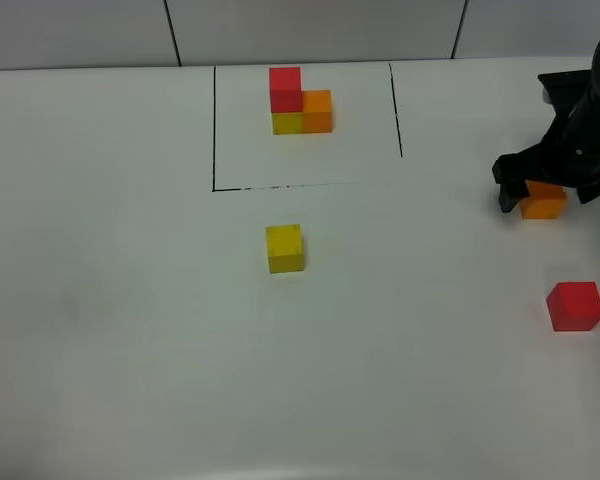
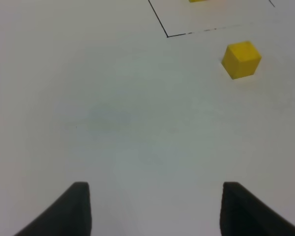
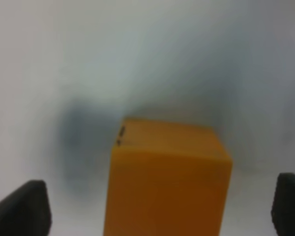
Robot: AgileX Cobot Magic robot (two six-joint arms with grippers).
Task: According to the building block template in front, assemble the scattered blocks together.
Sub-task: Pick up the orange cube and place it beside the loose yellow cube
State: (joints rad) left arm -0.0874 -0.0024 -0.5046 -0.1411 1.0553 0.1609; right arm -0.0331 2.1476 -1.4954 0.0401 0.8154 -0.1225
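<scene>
1. Near the right edge of the table (image 1: 100,300), the right claw (image 1: 546,192) straddles the orange cube (image 3: 167,182), jaws apart with a gap on each side, not yet gripping.
2. By the same edge, nearer the front, lies the red cube (image 1: 575,305); the yellow cube (image 1: 284,248) sits mid-table, before the template (image 1: 300,102).
3. Off to the left side, the left claw (image 2: 155,206) stands partly shut and empty.

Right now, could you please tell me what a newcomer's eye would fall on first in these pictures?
Bright cubes on the white table: a red, yellow and orange trio inside a black drawn frame at the back, a loose yellow cube in front of it, a red cube at the right. Also at the right, the right gripper straddles an orange cube, jaws clear of it.
</scene>
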